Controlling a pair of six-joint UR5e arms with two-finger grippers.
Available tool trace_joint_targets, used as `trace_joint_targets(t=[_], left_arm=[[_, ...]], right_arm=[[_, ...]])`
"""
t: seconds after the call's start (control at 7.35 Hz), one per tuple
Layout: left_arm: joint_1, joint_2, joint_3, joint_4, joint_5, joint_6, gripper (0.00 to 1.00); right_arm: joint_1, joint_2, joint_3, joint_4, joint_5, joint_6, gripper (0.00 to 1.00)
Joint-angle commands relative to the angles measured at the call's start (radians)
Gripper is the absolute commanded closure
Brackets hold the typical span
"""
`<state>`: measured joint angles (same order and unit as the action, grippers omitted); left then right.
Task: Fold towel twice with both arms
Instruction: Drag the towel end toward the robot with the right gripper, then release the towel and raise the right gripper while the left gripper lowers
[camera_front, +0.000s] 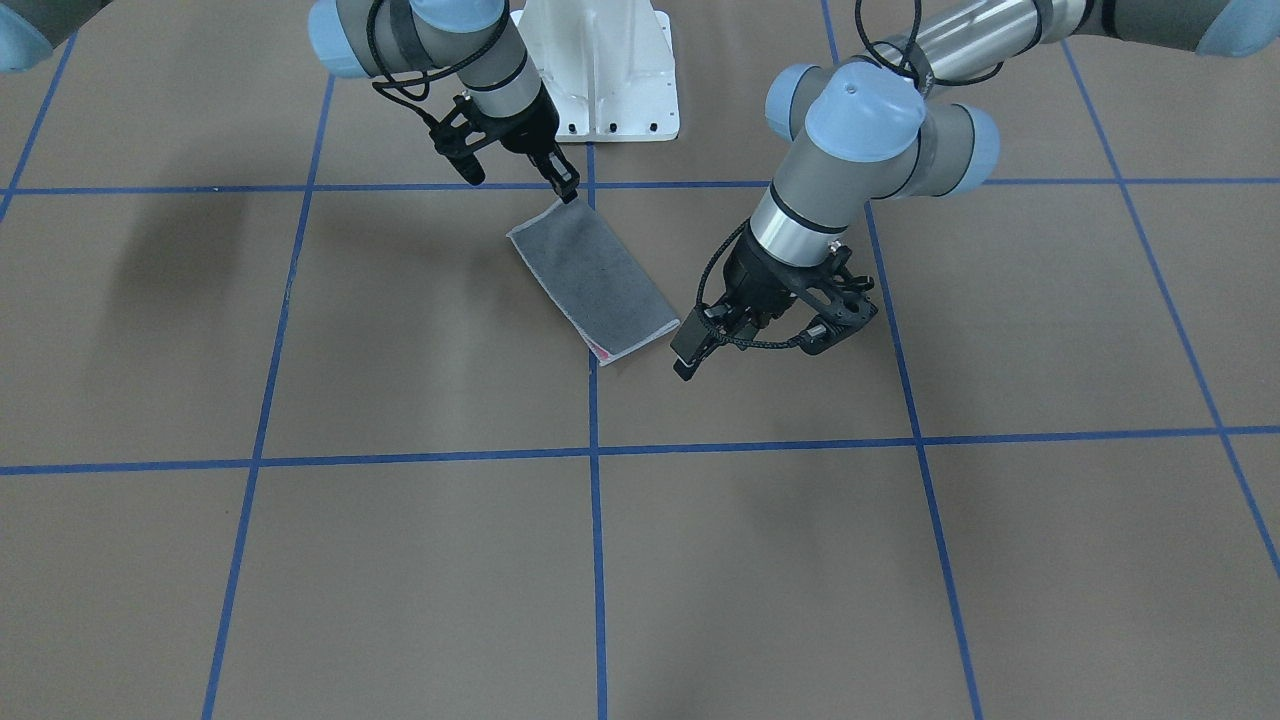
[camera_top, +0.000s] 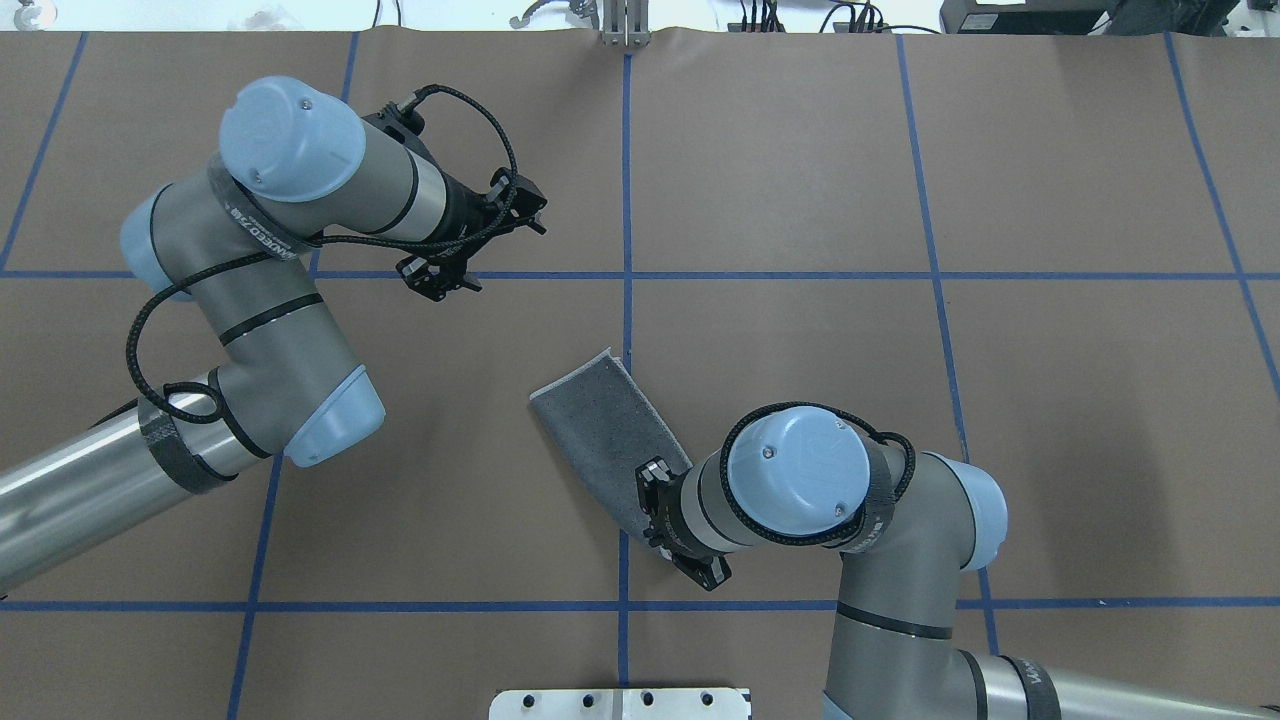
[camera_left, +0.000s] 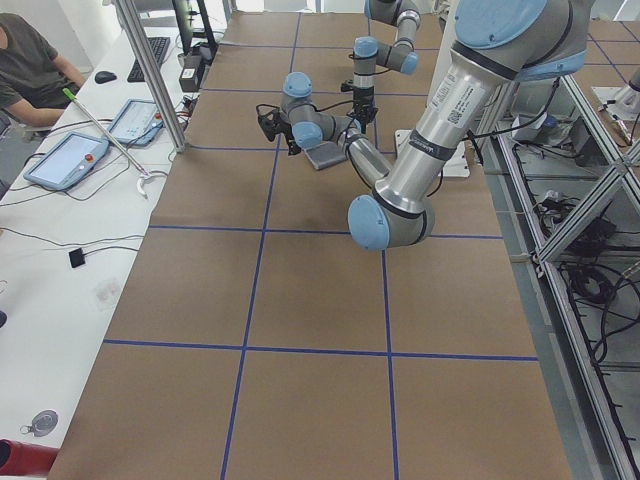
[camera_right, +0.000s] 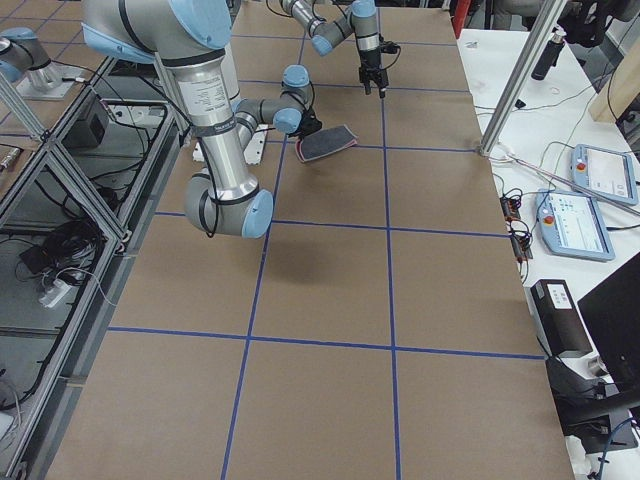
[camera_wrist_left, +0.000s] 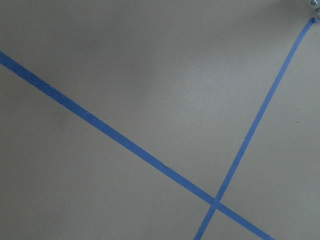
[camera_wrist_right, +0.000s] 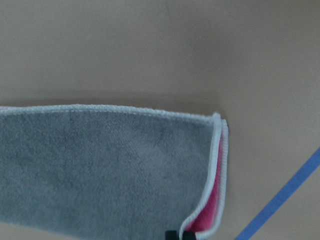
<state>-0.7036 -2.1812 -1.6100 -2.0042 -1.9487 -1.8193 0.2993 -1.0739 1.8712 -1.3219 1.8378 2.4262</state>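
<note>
From the front-facing camera, the small square terry towel (camera_front: 595, 275) lies on the brown paper-covered bench (camera_front: 400, 560) as a long slanted strip. Its dark grey face is up and a sliver of pink shows between its layers at the end away from the robot, so the first fold looks done and the second is left. The right arm's black two-finger end effector (camera_front: 518, 178) is nearly closed, just starting to open, with one tip at the strip's corner nearest the robot; whether it touches cannot be told. The left arm's black two-finger end effector (camera_front: 757, 345) hangs released and empty just beside the far end. From overhead, the right one sits over the towel's near end, while the left stands apart, off the cloth. The side cameras show the towel between both arms, too small for detail. The left wrist camera sees only bench and crossing blue tape lines (camera_wrist_left: 125, 142). The right wrist camera shows doubled pale hems with pink between them, which fits a single fold.
</note>
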Motion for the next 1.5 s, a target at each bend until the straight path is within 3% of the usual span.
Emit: trace_joint_targets(t=[0.0, 0.41, 0.68, 1.36], left_arm=[[0.012, 0.024, -0.017, -0.001, 0.001, -0.003, 0.01], [0.109, 0.063, -0.046, -0.005, 0.052, -0.003, 0.01], [0.171, 0.070, -0.054, -0.002, 0.094, -0.003, 0.16], [0.210, 0.070, -0.030, -0.002, 0.094, 0.003, 0.34]], right_arm=[[0.062, -0.011, 0.043, 0.000, 0.006, -0.007, 0.00], [0.211, -0.026, 0.031, 0.001, 0.057, -0.190, 0.00], [0.244, -0.035, 0.014, 0.004, 0.038, -0.254, 0.00], [0.247, -0.041, -0.012, 0.000, 0.032, -0.256, 0.00]])
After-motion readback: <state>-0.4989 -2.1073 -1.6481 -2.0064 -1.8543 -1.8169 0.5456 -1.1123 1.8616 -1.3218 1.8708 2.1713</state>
